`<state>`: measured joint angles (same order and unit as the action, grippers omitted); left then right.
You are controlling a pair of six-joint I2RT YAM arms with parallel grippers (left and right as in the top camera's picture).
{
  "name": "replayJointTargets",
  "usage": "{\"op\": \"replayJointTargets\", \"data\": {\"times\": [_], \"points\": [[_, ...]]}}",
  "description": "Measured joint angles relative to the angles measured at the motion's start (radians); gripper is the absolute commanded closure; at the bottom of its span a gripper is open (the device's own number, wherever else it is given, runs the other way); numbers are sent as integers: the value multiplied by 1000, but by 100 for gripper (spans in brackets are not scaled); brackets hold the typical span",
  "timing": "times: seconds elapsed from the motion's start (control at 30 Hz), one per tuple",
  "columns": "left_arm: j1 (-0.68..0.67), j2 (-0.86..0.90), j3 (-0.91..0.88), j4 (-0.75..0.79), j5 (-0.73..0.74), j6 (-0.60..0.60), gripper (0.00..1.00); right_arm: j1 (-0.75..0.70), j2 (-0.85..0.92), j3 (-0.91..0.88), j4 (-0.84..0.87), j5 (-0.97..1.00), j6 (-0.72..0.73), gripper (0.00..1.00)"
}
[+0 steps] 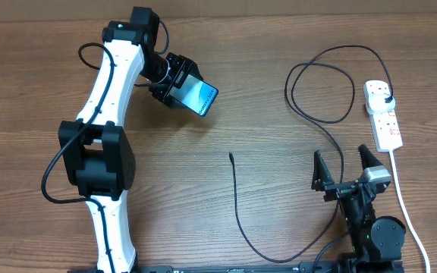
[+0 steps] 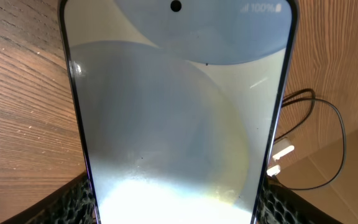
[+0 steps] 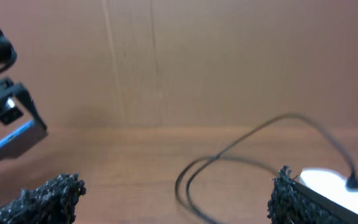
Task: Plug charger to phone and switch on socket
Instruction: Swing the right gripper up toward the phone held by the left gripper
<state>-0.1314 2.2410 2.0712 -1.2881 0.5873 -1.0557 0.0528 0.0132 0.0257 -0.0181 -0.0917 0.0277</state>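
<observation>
Now the left gripper (image 1: 184, 89) is clamped on the phone (image 1: 202, 96), with one finger on each long side. The phone is up off the table (image 1: 279, 45) and tilted, and its bright blue-white screen faces up. In the left wrist view the phone (image 2: 179, 124) fills almost the whole picture, and the black finger pads (image 2: 73, 202) peek out at the bottom corners. The white and black left arm (image 1: 108, 83) reaches to it from the near edge of the table.

The right gripper (image 1: 341, 153) is wide open and holds nothing. It is raised at the near right side of the table. In the right wrist view its two fuzzy black pads (image 3: 42, 196) are far apart.

The charger (image 1: 235, 197) lies on the table. Its small tip is in the middle of the table, well apart from the phone. The thin black cable curves toward the near edge, passes by the right gripper, makes a big loop, and ends at a black plug on the far end of the socket (image 1: 385, 121). The socket is a white strip at the right side, just beyond the right gripper. Its white cord (image 1: 404, 205) runs back to the near edge.
</observation>
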Motion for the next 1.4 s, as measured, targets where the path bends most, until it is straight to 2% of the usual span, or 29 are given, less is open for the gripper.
{"op": "replayJointTargets", "data": {"times": [0.2, 0.37, 0.53, 0.67, 0.83, 0.93, 1.1, 1.23, 1.4], "points": [[0, 0, 0, 0, 1, 0, 96, 0, 25, 135, -150, -12, 21, 0], [0, 0, 0, 0, 3, -9, 96, 0, 169, 317, -193, -57, 25, 0], [0, 0, 0, -7, 3, -11, 96, 0, 446, 509, -256, -156, 26, 0], [0, 0, 0, -12, 3, -11, 96, 0, 732, 701, -357, -289, 26, 0], [0, 0, 1, -17, 3, -11, 96, 0, 1073, 934, -458, -545, 29, 0], [0, 0, 1, -18, 3, -11, 96, 0, 1240, 1009, -403, -753, 31, 0], [0, 0, 2, -17, 3, -11, 96, 0, 1429, 1023, -259, -1062, 54, 0], [0, 0, 2, -18, 3, -13, 96, 5, 1526, 1023, -147, -1183, 129, 0], [-5, 0, 2, -19, -1, -44, 96, 43, 1574, 1023, -109, -1209, 206, 0]]}}
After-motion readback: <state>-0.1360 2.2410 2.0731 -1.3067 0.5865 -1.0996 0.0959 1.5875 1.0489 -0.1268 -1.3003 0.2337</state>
